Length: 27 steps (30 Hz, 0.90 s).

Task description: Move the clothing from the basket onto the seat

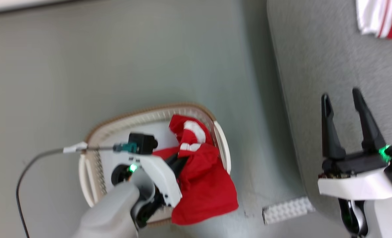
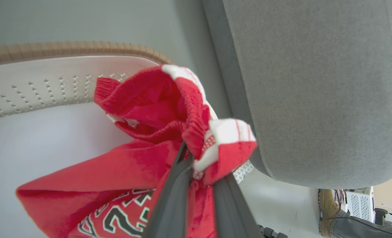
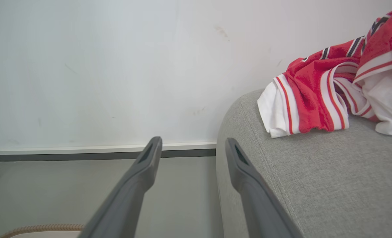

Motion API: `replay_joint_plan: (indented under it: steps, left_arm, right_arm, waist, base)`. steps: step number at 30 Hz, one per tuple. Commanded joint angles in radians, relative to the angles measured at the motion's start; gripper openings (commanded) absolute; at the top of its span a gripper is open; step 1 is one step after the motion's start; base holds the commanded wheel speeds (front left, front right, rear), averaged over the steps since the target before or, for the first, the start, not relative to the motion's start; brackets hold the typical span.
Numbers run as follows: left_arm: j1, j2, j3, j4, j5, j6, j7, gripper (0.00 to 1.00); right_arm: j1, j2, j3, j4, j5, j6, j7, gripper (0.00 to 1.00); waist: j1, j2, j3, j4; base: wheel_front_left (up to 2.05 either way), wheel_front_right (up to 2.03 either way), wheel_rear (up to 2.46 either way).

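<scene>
Grey floor (image 1: 116, 66) beside seat (image 1: 315, 66), basket (image 1: 123, 124) standing.
Red clothing (image 1: 206, 185) is hanging pinched in left gripper (image 2: 199, 165); right gripper (image 1: 340, 96) is hovering spread.

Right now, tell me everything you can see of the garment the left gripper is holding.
The garment is thin, shiny red cloth with white panels, striped ribbed trim and black-and-white numerals. It is crumpled, pinched at a bunched fold between the fingers of the left gripper. From the head view, it overlaps the basket's right rim; whether it rests there is unclear.
</scene>
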Motion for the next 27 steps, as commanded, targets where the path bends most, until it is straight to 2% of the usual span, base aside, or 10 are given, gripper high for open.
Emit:
replay_joint_plan:
  steps: [1,7,15,27]
  left_arm:
    - [0.026,0.005,0.0,-0.007,-0.011,-0.003,-0.018,0.0]
    - [0.119,0.016,0.01,-0.048,-0.045,-0.001,-0.102,0.0]
    - [0.22,0.038,0.025,-0.107,-0.04,0.045,-0.181,0.0]
    - [0.344,0.101,0.102,-0.344,0.037,0.168,-0.236,0.0]
  right_arm:
    - [0.024,-0.001,-0.007,0.01,-0.006,-0.003,0.0,1.0]
    - [0.088,-0.01,-0.004,0.045,-0.017,-0.003,0.0,1.0]
    - [0.179,-0.044,0.011,0.091,-0.033,-0.003,0.0,1.0]
    - [0.3,-0.081,0.005,0.121,-0.03,-0.003,0.0,1.0]
  waist:
    - [0.0,0.0,-0.1,0.029]
    - [0.0,0.0,-0.26,0.055]
    - [0.0,0.0,-0.454,0.107]
    - [0.0,0.0,-0.643,0.207]
  base:
    - [0.0,0.0,0.0]
    - [0.0,0.0,0.0]
    - [0.0,0.0,0.0]
    - [0.0,0.0,0.0]
